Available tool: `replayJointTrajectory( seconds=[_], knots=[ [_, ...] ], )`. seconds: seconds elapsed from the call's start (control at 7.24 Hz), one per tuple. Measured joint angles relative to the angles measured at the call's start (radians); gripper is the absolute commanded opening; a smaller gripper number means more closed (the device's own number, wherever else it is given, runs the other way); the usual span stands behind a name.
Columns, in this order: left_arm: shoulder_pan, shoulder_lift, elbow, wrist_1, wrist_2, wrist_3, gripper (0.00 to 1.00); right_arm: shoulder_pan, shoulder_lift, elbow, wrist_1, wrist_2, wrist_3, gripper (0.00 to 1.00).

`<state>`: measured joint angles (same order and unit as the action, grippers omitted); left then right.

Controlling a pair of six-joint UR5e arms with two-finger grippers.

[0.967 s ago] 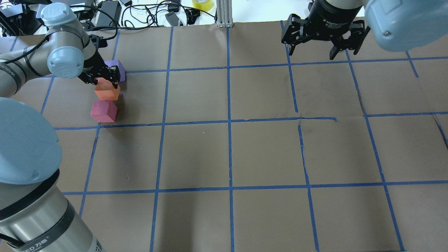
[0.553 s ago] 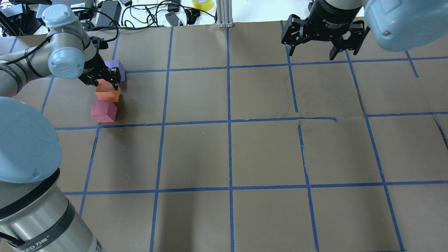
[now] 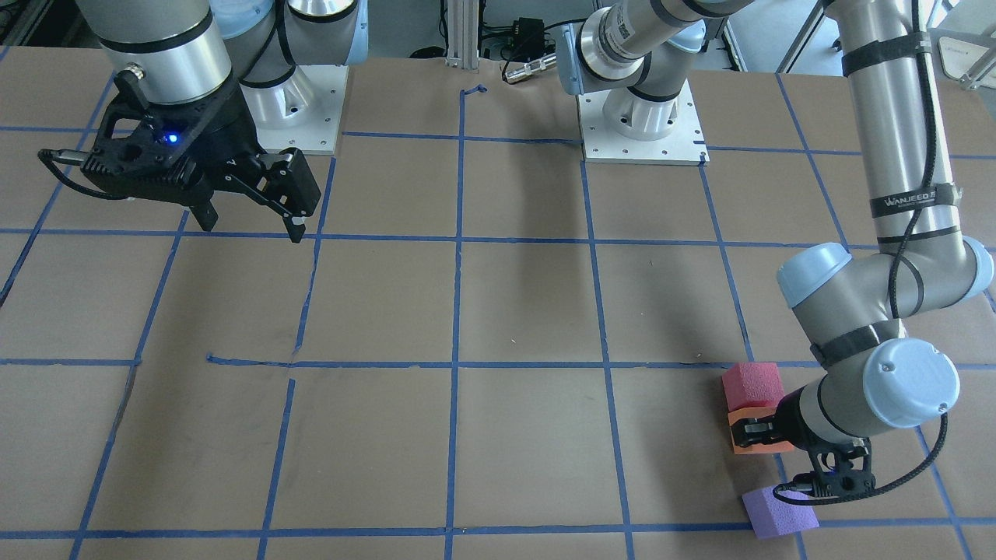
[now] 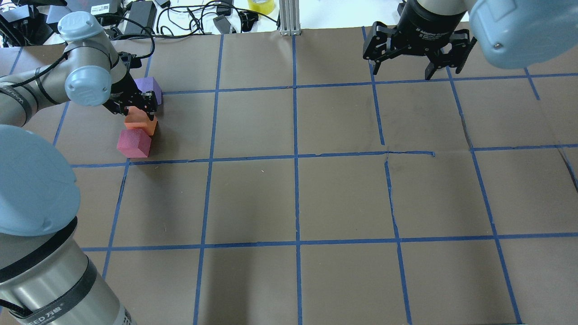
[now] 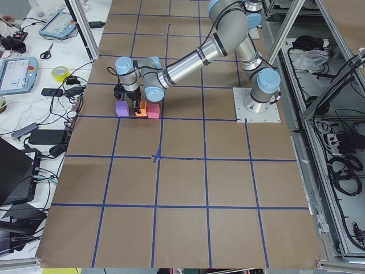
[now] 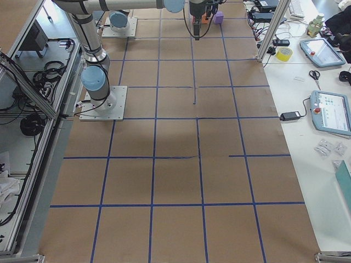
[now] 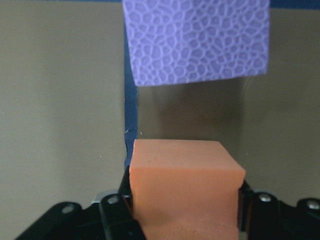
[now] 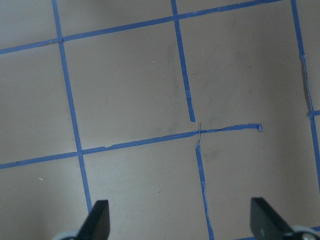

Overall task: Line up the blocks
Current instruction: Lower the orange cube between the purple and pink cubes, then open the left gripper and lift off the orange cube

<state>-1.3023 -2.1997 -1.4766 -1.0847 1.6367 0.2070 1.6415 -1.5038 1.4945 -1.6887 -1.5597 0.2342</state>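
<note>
Three foam blocks lie at the table's far left in the overhead view: purple (image 4: pixel 149 85), orange (image 4: pixel 140 121) and pinkish-red (image 4: pixel 133 143). My left gripper (image 4: pixel 134 108) is shut on the orange block, which shows between its fingers in the left wrist view (image 7: pixel 185 185). The purple block (image 7: pixel 195 40) lies just beyond it with a gap. In the front-facing view the orange block (image 3: pixel 759 437) touches the pinkish-red block (image 3: pixel 751 383), and the purple block (image 3: pixel 778 513) stands apart. My right gripper (image 4: pixel 413 67) is open and empty, high over the far right of the table.
Brown paper with a blue tape grid (image 4: pixel 295 155) covers the table. Cables, adapters and a yellow tape roll (image 4: pixel 261 5) lie past the far edge beside an aluminium post (image 4: pixel 289 18). The arm base plates (image 3: pixel 642 132) sit at the robot's side.
My left gripper still holds the orange block right by the pinkish-red block. The left wrist has shifted a little. The right gripper has hardly moved.
</note>
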Motion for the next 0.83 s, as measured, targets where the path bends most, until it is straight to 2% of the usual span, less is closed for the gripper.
replayJointTrajectory(
  seconds=[0.55,0.83],
  knots=[
    [0.0,0.023,0.018,-0.019,0.006,0.009,0.81,0.002,0.0,0.002,-0.002,0.004,0.003,1.0],
    [-0.02,0.084,0.037,-0.103,0.004,0.007,0.81,0.003,0.0,0.005,0.002,0.002,0.004,1.0]
  ],
)
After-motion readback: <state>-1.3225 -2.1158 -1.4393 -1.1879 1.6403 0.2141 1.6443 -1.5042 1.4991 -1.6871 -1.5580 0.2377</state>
